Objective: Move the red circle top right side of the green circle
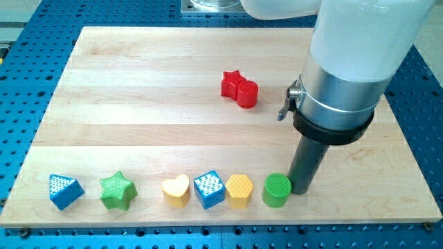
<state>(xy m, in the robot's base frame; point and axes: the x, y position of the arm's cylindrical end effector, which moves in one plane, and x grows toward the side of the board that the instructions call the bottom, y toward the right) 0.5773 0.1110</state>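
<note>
Green plastic circle block [277, 190] nearest, my tip [300, 191] touching its right. No fingers on rod. Swing behind red plastic circle block [247, 93], clear of red star block [232, 83], push gently down-right across wooden surface [138, 83].

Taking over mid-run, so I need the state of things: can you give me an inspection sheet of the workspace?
Surface: wooden board, flat.
Job's things: red circle touching red star, upper middle; green circle in bottom row.
Clutter: blue triangle, green star, yellow heart, blue cube, yellow hexagon.
Grippers: none; my tip sits just right of the green circle, contact unclear.
Cables: nothing seen.
Surroundings: blue perforated table.
</note>
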